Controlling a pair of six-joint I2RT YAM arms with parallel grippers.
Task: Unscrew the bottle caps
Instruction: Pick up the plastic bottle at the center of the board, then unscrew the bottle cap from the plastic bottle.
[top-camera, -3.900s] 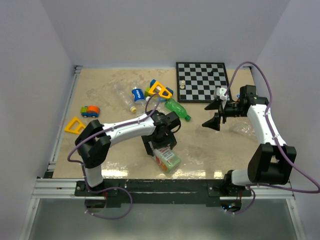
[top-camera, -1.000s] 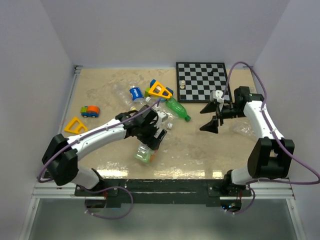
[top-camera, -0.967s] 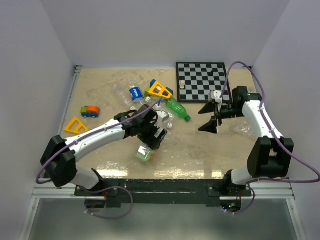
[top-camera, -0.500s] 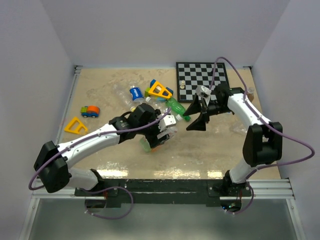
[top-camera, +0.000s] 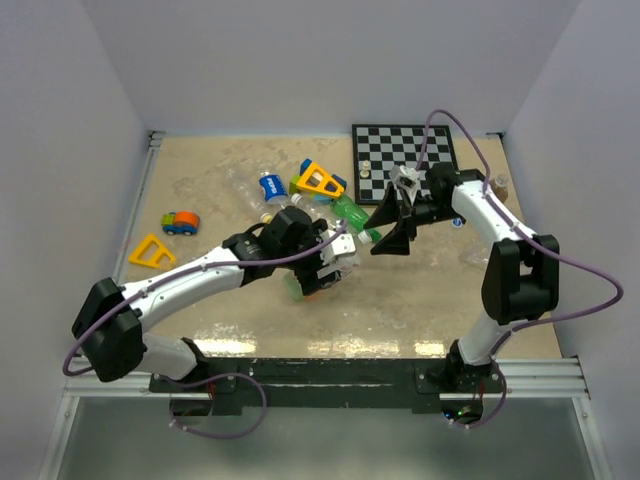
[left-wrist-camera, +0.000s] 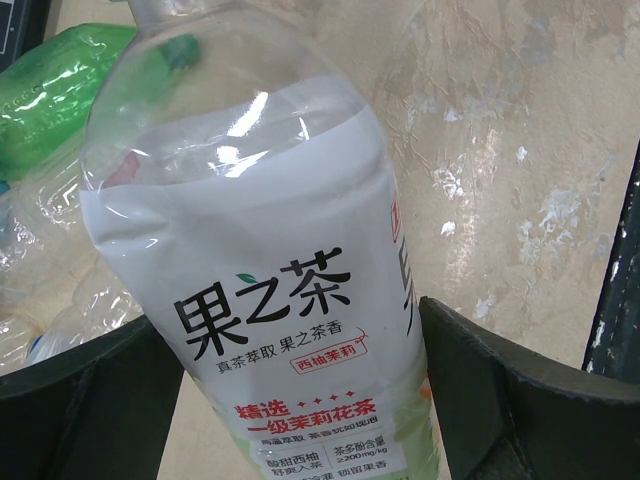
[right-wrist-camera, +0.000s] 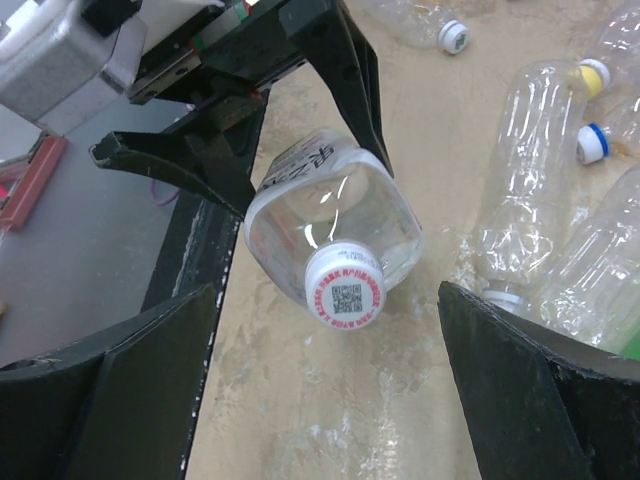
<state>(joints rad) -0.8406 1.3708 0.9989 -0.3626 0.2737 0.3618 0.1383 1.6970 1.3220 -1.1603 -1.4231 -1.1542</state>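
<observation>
Left jaws clasp a clear square plastic bottle (left-wrist-camera: 260, 260) with white printed label, its white round screw cap (right-wrist-camera: 345, 287) facing the wide-spread right jaws.

Clear square plastic bottle (left-wrist-camera: 250, 130): smooth, glossy, wrapped in a shiny white printed film label (left-wrist-camera: 270, 330). White plastic screw cap (right-wrist-camera: 345, 290): smooth, with a printed top. Fingers (left-wrist-camera: 520, 400) of the left pincer (left-wrist-camera: 290, 400): matt black plastic. Bench (left-wrist-camera: 520, 130): beige, mottled, glossy. Green translucent plastic bottle (left-wrist-camera: 50, 80): crinkled, shiny.
</observation>
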